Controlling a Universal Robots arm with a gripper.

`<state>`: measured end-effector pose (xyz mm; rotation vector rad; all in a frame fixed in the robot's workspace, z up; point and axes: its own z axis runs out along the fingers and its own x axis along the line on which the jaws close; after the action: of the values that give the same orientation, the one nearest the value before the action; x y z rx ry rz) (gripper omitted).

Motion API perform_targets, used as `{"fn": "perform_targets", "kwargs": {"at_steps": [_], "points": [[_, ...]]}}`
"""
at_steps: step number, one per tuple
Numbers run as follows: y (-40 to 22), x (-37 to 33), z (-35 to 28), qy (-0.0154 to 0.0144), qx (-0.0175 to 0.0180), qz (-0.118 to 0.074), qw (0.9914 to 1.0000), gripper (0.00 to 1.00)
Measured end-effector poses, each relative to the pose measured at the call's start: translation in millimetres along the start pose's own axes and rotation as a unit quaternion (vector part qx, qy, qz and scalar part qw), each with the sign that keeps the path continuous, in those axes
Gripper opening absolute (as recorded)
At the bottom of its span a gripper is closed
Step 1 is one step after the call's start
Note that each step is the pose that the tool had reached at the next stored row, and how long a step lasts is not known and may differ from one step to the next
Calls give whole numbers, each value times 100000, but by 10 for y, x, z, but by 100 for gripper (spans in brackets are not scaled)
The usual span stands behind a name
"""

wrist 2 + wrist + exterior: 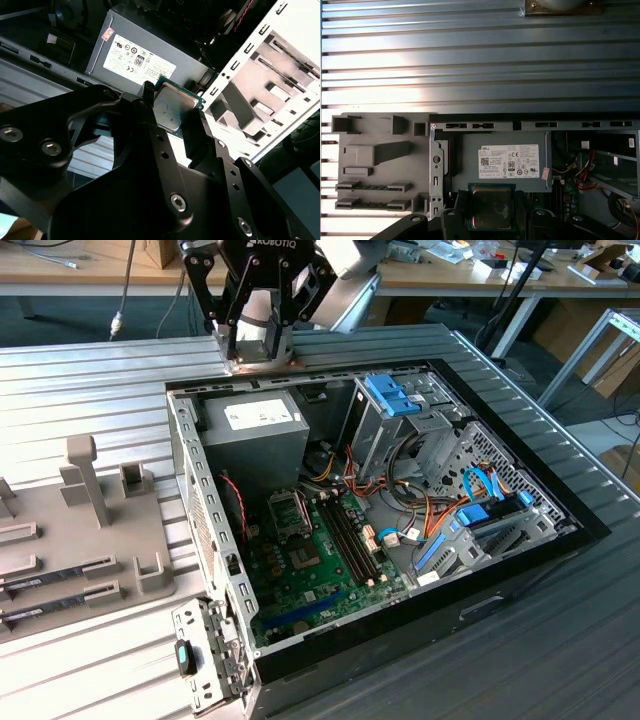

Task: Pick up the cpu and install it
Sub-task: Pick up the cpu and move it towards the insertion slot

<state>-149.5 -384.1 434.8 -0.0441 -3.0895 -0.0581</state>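
Observation:
In both wrist views the cpu (pixel 172 106) (pixel 491 206), a flat square chip with a pale metal top and a green edge, sits clamped between two black fingers (pixel 196 131). My gripper (pixel 172 114) (pixel 491 212) is shut on it. In the exterior view my gripper (pixel 257 340) hangs over the far rim of the open computer case (pixel 500 565), above the grey power supply (pixel 255 425). The motherboard (pixel 330 575) lies on the case floor, its socket frame (pixel 290 512) open and some way from my gripper.
A grey fixture block (pixel 85 530) (pixel 375 165) holding dark memory sticks (pixel 60 580) lies on the ribbed metal table at the exterior view's left. A small brown plate (pixel 562 7) sits on the table beyond the case. Cables and blue drive brackets (pixel 392 395) crowd the case's other side.

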Motion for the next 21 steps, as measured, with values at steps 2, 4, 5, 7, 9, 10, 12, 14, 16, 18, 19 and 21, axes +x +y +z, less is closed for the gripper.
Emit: {"fn": "perform_targets", "kwargs": {"at_steps": [2,4,5,7,9,10,12,14,16,18,19,21], "points": [[1,-36,0,22,1,-2,100000,47],[2,-59,0,34,3,-2,100000,47],[2,-80,1,45,2,-2,100000,47],[3,-100,1,54,1,1,100000,47],[3,-123,1,65,2,0,100000,47],[4,-133,1,72,4,0,100000,47],[4,-156,1,84,3,3,100000,47],[5,-186,2,99,2,1,100000,47],[6,-216,1,118,7,1,100000,47],[7,-242,2,130,5,0,100000,47],[7,-256,2,137,4,3,100000,47],[8,-290,2,155,5,2,100000,47]]}}
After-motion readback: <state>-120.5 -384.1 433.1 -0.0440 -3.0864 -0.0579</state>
